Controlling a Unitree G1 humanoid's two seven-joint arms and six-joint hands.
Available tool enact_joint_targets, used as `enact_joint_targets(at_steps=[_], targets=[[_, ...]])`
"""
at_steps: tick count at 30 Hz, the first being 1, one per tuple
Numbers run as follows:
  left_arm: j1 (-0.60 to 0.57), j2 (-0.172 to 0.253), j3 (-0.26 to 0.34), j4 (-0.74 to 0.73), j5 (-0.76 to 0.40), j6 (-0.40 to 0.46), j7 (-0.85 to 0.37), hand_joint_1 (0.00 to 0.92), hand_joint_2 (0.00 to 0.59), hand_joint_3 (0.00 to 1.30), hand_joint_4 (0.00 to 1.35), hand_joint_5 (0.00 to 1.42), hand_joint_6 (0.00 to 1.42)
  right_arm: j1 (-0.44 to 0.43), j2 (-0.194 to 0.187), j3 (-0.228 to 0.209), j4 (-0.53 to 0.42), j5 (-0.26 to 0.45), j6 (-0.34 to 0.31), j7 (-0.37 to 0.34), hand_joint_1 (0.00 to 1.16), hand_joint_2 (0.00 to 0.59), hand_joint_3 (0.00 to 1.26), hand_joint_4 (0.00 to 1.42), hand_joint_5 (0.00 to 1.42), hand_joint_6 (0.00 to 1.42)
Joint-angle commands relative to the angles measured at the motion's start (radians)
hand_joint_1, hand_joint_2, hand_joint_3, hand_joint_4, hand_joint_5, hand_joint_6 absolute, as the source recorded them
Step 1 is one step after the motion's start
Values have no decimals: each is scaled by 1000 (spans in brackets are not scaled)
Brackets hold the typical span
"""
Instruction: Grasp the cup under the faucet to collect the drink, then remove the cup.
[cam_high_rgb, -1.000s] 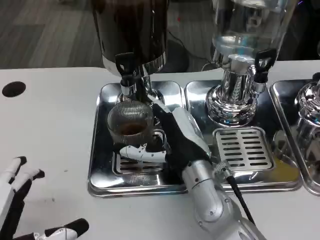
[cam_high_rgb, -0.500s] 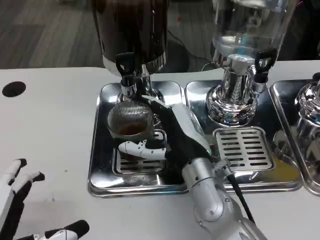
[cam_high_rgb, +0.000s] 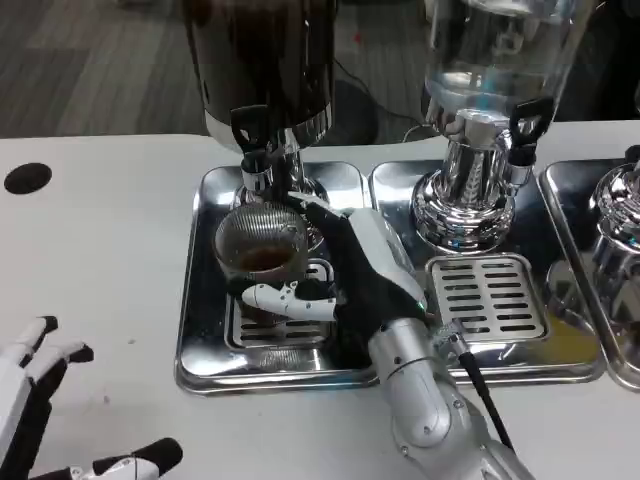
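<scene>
- Several fingers (cam_high_rgb: 275, 298) of the right hand (cam_high_rgb: 350, 275) are being wrapped around the cup (cam_high_rgb: 262, 250), one white finger crossing its near side, so the cup is being gripped.
- Brown drink is being held in the ribbed clear cup, which is being kept directly under the faucet (cam_high_rgb: 256, 150) of the dark dispenser (cam_high_rgb: 262, 60), over the drip grate of the left steel tray (cam_high_rgb: 205, 300).
- Fingers of the left hand (cam_high_rgb: 45, 420) are being held apart at the near left edge of the white table (cam_high_rgb: 90, 260), with nothing in them.
- A clear dispenser (cam_high_rgb: 490, 60) is being supported on the neighbouring tray (cam_high_rgb: 560, 365), beside its slotted grate (cam_high_rgb: 487, 297).
- No writing or brand is being shown legibly on either dispenser.
- A black round hole (cam_high_rgb: 27, 177) is being seen at the table's far left.
</scene>
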Motion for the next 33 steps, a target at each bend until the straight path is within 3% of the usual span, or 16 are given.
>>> enact_joint_targets(at_steps=[1,24,33], targets=[[5,-6,9,-11,8,0,-14,0,62,295,96,180,463,14,10,3,0,-4,13,-6,731,81,244,160,132,8],[13,-10,27,-8,-6,-2,-11,0,62,309,108,190,469,20,26,27,17,-17,5,-71,715,85,389,269,219,46],[2,-10,24,-1,-1,-3,-18,0,64,312,119,192,483,26,20,22,14,-9,-17,-89,716,88,406,359,325,156]])
